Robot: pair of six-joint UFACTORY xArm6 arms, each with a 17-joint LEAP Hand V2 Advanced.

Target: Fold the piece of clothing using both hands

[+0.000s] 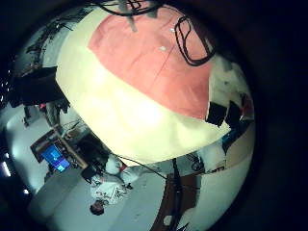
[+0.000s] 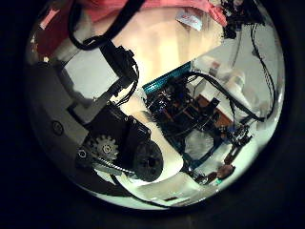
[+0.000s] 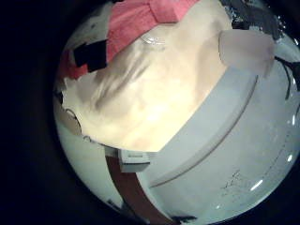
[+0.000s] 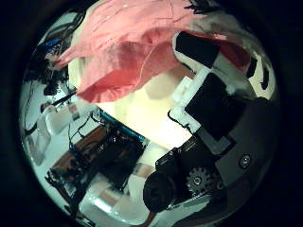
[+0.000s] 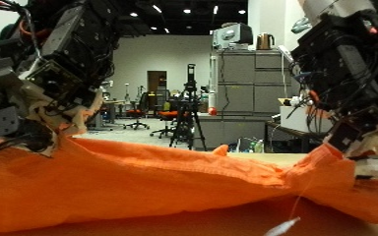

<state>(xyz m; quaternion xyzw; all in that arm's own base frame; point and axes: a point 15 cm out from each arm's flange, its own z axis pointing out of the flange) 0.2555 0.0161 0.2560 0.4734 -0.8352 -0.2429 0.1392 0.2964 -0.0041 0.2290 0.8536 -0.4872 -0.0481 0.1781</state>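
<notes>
In the outside view an orange cloth point(image 5: 176, 182) is stretched wide between my two hands over the tan table point(image 5: 241, 224). Its top edge is raised at both ends and its lower part rests on the table. My left hand point(image 5: 45, 93) pinches one upper corner with curled fingers. My right hand point(image 5: 346, 98) pinches the other upper corner. In the right thumb side palm view it point(image 4: 123, 52) bunches beside my right fingers point(image 4: 213, 85).
A grey cabinet point(image 5: 235, 93) and a tripod point(image 5: 189, 108) stand behind the table. A thin white thread point(image 5: 294, 211) hangs from the cloth near my right hand. The table's edge point(image 3: 202, 122) runs close under my right palm.
</notes>
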